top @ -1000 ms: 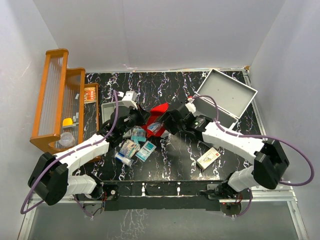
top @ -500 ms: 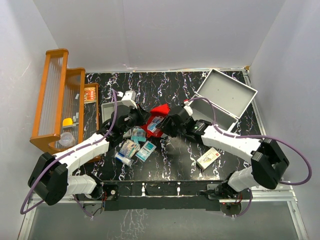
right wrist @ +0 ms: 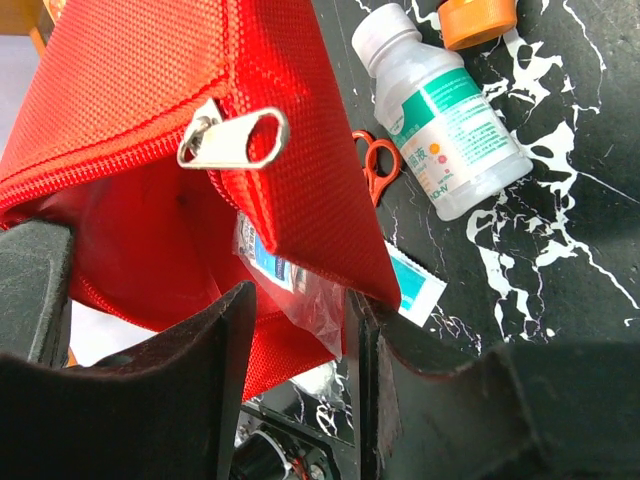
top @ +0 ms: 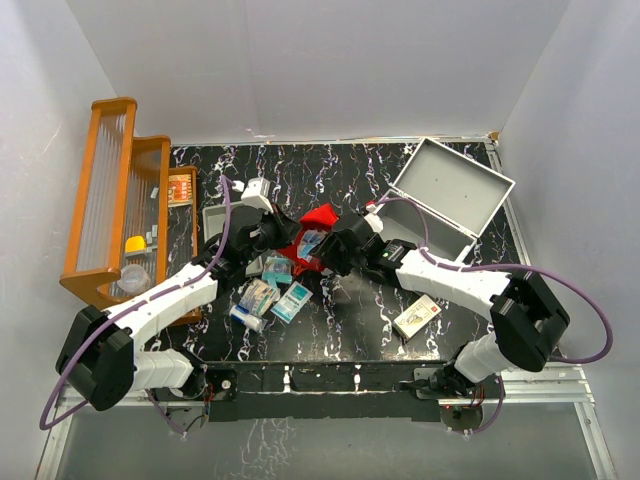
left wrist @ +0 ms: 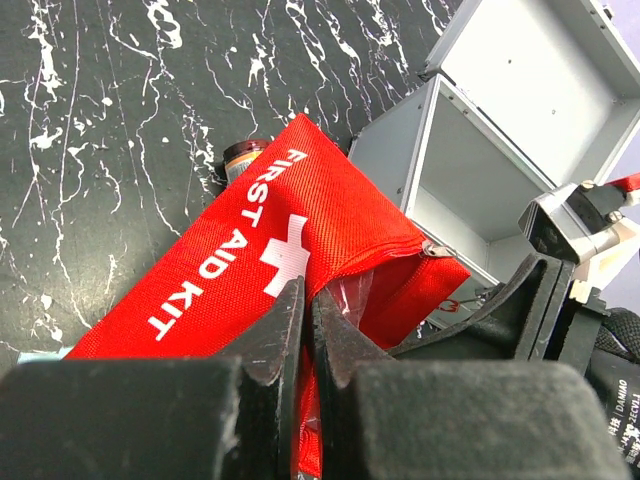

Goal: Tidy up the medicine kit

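Observation:
The medicine kit point(top: 455, 195) is a light-grey metal case standing with its lid open at the back right, and its inside point(left wrist: 470, 150) looks bare. A red first-aid pouch point(top: 318, 222) is held up between both arms at mid-table. My left gripper point(left wrist: 308, 300) is shut on the pouch's red edge point(left wrist: 230, 270). My right gripper point(right wrist: 300, 300) is at the pouch's unzipped mouth point(right wrist: 140, 90). Its jaws stand apart around a clear plastic packet point(right wrist: 290, 280) that hangs out of the pouch. In the top view the right gripper point(top: 325, 252) sits just right of the left gripper point(top: 283, 237).
A white medicine bottle point(right wrist: 450, 140), an orange cap point(right wrist: 478, 18), small red scissors point(right wrist: 378, 160) and a teal sachet point(right wrist: 415, 285) lie under the pouch. Several small boxes point(top: 270, 295) are front left, a white box point(top: 417, 316) front right. A wooden rack point(top: 110, 210) and a small grey tray point(top: 218, 218) stand left.
My right gripper has moved down to the pouch's mouth and its jaws have come somewhat closer together. The left gripper keeps its hold and has lifted the pouch slightly.

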Action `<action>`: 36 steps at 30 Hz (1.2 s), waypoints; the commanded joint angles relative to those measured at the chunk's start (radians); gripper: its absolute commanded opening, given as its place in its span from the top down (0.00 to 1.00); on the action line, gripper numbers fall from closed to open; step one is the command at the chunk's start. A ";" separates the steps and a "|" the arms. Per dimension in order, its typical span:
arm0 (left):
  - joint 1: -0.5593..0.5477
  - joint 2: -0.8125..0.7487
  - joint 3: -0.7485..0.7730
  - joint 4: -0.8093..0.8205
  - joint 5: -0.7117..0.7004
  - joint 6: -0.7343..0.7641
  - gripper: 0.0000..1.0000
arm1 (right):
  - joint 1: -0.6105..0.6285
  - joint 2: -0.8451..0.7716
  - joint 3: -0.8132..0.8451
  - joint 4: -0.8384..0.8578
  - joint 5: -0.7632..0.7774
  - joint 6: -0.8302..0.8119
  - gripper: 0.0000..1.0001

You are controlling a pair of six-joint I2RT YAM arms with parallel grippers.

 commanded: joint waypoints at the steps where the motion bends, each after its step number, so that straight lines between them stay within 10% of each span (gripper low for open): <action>1: 0.003 -0.035 0.051 -0.007 -0.024 -0.035 1.00 | -0.005 -0.036 0.003 0.059 0.034 0.024 0.61; 13: 0.003 -0.051 0.056 -0.029 -0.007 -0.070 1.00 | -0.014 -0.051 -0.082 0.338 -0.025 0.052 1.00; 32: 0.004 -0.070 0.055 0.006 0.053 -0.095 1.00 | -0.026 -0.091 -0.175 0.408 -0.052 0.106 1.00; 36: 0.005 -0.062 0.063 -0.007 0.062 -0.076 1.00 | -0.027 -0.109 -0.130 0.318 -0.069 -0.011 0.82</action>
